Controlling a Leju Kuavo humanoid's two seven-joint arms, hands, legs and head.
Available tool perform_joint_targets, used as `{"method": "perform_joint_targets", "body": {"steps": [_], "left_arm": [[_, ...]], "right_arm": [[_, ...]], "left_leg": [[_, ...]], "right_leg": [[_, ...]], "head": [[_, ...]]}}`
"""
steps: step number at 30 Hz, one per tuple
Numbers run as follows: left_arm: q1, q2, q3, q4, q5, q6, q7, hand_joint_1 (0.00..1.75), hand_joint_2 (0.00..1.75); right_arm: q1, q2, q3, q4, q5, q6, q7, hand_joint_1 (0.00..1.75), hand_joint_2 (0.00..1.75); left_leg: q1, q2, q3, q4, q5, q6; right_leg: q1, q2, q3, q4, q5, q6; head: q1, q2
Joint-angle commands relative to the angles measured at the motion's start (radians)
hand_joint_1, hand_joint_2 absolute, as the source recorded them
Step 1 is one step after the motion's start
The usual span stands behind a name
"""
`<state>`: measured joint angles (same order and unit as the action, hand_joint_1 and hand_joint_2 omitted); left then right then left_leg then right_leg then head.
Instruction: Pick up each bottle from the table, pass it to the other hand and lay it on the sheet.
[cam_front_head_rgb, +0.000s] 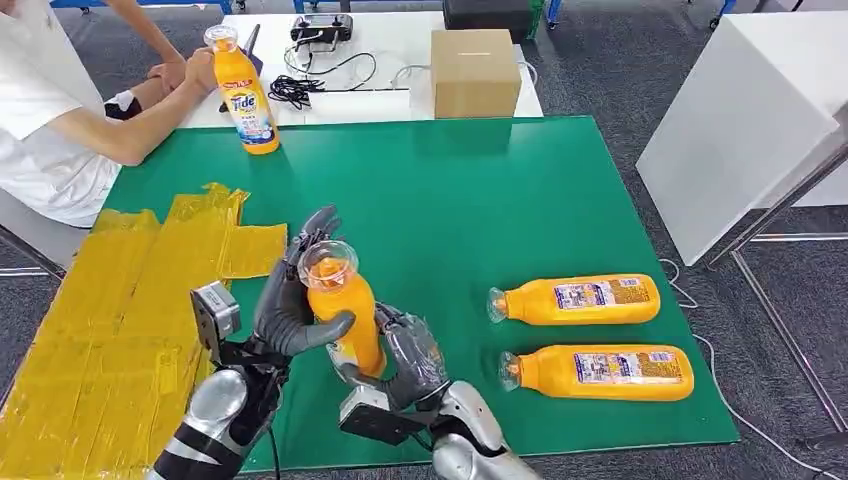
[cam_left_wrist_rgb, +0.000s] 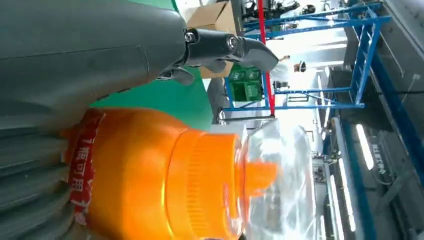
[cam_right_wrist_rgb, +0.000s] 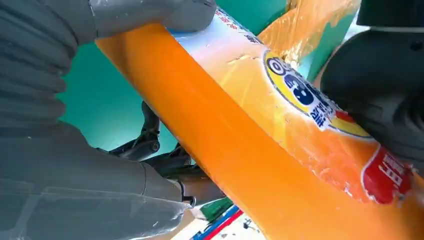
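An orange bottle (cam_front_head_rgb: 340, 300) with a clear cap stands upright above the green table near its front edge, held by my right hand. My left hand (cam_front_head_rgb: 290, 300) is open around its upper body just below the cap (cam_left_wrist_rgb: 270, 175). My right hand (cam_front_head_rgb: 405, 355) grips its lower part from the right; the bottle's label (cam_right_wrist_rgb: 305, 95) shows close up in the right wrist view. Two more orange bottles lie on their sides at the front right, one (cam_front_head_rgb: 575, 299) behind the other (cam_front_head_rgb: 598, 371). The yellow sheet (cam_front_head_rgb: 120, 320) covers the table's left side.
A person at the far left holds an upright orange bottle (cam_front_head_rgb: 245, 92) on the table's back edge. A cardboard box (cam_front_head_rgb: 474, 72), cables and a controller sit on the white table behind. A white panel (cam_front_head_rgb: 740, 120) stands to the right.
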<state>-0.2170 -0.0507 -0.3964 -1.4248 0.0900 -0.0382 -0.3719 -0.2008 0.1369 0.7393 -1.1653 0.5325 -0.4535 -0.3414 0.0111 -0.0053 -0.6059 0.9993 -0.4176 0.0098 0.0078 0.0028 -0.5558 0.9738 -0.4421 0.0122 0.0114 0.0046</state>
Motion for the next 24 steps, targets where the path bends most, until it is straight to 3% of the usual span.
{"method": "perform_joint_targets", "body": {"steps": [1, 3, 11, 12, 14, 24], "left_arm": [[0.014, 0.02, -0.018, 0.132, -0.043, -0.018, 0.027, 0.0, 1.75], [0.014, 0.021, -0.024, 0.14, -0.06, -0.027, 0.026, 0.0, 1.75], [0.023, 0.029, -0.012, 0.144, -0.055, -0.082, 0.027, 0.0, 1.75], [0.025, 0.03, -0.009, 0.144, -0.058, -0.084, 0.028, 0.0, 1.75], [0.033, 0.031, -0.002, 0.14, -0.062, -0.089, 0.03, 0.0, 1.75], [0.048, 0.027, 0.003, 0.143, -0.079, -0.099, 0.036, 0.0, 1.75]], "right_arm": [[0.004, -0.011, -0.029, -0.164, 0.03, -0.067, -0.01, 1.75, 1.75], [0.006, -0.012, -0.047, -0.175, 0.033, -0.074, -0.01, 1.75, 1.75], [0.009, -0.003, -0.064, -0.165, 0.098, -0.124, -0.003, 1.75, 1.75], [0.011, -0.003, -0.067, -0.164, 0.108, -0.134, -0.003, 1.75, 1.75], [0.016, -0.001, -0.069, -0.164, 0.13, -0.152, 0.0, 1.75, 1.75], [0.019, 0.001, -0.074, -0.156, 0.129, -0.148, 0.007, 1.75, 1.75]], "left_leg": [[-0.001, 0.003, 0.009, -0.002, -0.003, 0.0], [-0.001, 0.002, 0.004, -0.001, -0.001, 0.0], [-0.001, 0.002, 0.004, -0.002, -0.001, 0.0], [-0.001, 0.004, 0.01, -0.003, -0.003, 0.0], [0.0, 0.002, 0.005, -0.002, -0.001, 0.0], [-0.001, 0.0, 0.004, -0.002, -0.001, 0.0]], "right_leg": [[-0.001, 0.002, 0.008, -0.002, -0.002, 0.002], [-0.001, 0.001, 0.003, -0.001, -0.001, 0.001], [-0.001, 0.001, 0.003, -0.001, -0.001, 0.001], [-0.001, 0.003, 0.009, -0.002, -0.002, 0.002], [0.0, 0.001, 0.004, -0.002, -0.001, 0.001], [-0.001, -0.001, 0.004, -0.001, -0.001, 0.001]], "head": [[0.0, 0.0], [0.0, 0.0], [0.0, 0.0], [0.0, 0.0], [0.0, 0.0], [0.0, 0.0]]}}
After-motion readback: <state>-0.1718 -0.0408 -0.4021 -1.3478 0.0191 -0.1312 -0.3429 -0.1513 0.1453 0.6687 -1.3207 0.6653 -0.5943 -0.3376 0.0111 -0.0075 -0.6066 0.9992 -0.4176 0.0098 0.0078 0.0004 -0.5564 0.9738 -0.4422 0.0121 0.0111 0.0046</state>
